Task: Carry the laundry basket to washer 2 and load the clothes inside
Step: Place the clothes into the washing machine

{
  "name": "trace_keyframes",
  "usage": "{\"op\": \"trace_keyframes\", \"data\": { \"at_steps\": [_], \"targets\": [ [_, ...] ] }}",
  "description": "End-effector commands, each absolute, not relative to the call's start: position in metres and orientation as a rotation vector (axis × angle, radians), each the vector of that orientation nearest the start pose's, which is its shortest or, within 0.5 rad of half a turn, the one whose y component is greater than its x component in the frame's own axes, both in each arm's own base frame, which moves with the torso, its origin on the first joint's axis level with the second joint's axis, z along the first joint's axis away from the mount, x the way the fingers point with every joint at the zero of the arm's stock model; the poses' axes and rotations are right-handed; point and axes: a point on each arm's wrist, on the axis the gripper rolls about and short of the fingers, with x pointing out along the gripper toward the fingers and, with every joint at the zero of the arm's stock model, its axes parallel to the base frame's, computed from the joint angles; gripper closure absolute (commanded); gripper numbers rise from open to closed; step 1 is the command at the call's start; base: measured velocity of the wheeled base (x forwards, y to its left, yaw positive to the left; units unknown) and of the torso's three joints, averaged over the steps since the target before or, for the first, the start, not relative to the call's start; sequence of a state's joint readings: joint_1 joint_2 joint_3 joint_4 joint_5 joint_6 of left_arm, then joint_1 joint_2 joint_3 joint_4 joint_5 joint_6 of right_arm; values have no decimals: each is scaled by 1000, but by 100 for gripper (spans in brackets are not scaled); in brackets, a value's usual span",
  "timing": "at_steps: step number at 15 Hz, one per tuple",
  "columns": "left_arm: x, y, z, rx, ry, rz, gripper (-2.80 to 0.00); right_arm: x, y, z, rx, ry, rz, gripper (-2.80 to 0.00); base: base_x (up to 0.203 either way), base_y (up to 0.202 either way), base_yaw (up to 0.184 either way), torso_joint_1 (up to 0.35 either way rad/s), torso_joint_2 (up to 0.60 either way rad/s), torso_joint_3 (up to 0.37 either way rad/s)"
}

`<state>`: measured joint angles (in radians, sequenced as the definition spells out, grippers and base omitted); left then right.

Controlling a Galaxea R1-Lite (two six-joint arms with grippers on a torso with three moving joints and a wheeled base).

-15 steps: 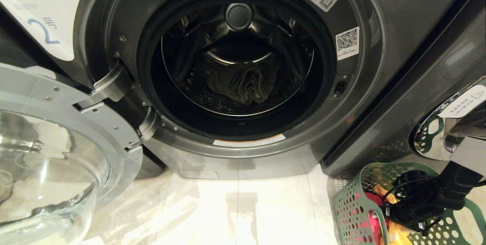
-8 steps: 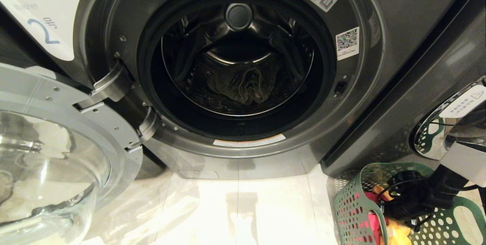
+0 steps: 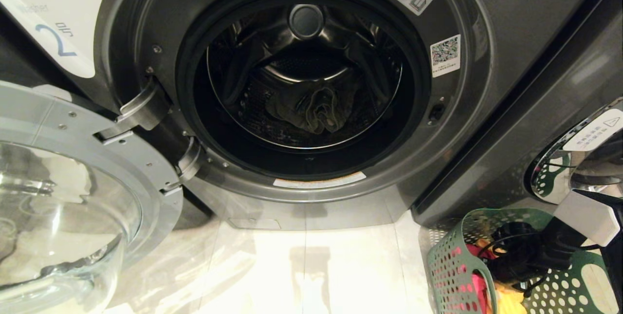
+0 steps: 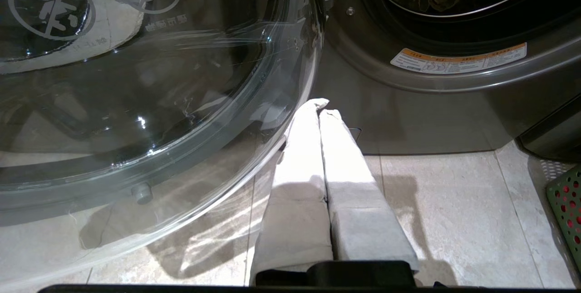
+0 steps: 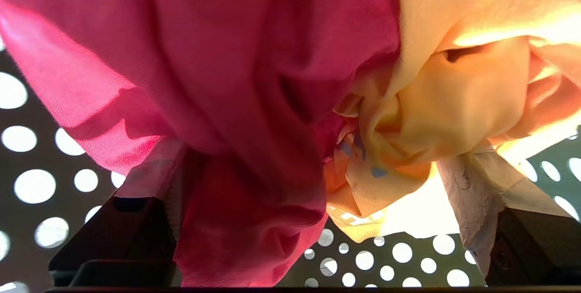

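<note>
dark grey washer 2 (image 3: 511,7) stands with glass door (image 3: 73,197) swung wide to left. faded denim piece (image 3: 311,109) lies inside drum (image 3: 272,65). green basket (image 3: 450,260) sits on tile floor (image 3: 316,265) at washer's lower right. right gripper (image 5: 308,220) down inside basket, jaws spread wide around red garment (image 5: 218,79) and yellow garment (image 5: 458,106), not clamped. left gripper (image 4: 320,106) clenched empty, low beside door rim.

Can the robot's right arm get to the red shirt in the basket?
Probably yes. The right gripper is down inside the laundry basket with its jaws wide open, and the red garment bunches between them beside the yellow garment.
</note>
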<state>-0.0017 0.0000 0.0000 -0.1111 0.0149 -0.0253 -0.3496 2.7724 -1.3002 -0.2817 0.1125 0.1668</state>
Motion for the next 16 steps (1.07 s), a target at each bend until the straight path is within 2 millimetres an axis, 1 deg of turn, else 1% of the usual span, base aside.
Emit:
{"op": "trace_keyframes", "data": {
  "at_steps": [1,3,4,5,16],
  "targets": [
    [-20,0,76,-25,-71,13,0,384,-137,-161,426,1160,-305,-280,0,0,0,0,0,0],
    [-20,0,76,-26,-71,13,0,387,-137,-164,425,1158,-303,-280,0,0,0,0,0,0],
    [-20,0,76,-25,-71,13,0,388,-134,-167,421,1162,-296,-280,0,0,0,0,0,0],
    [-20,0,76,-25,-71,13,0,390,-134,-166,418,1156,-295,0,0,0,0,0,0,0],
    [-20,0,76,-26,-71,13,0,390,-133,-165,419,1155,-298,0,0,0,0,0,0,0]
  ]
}}
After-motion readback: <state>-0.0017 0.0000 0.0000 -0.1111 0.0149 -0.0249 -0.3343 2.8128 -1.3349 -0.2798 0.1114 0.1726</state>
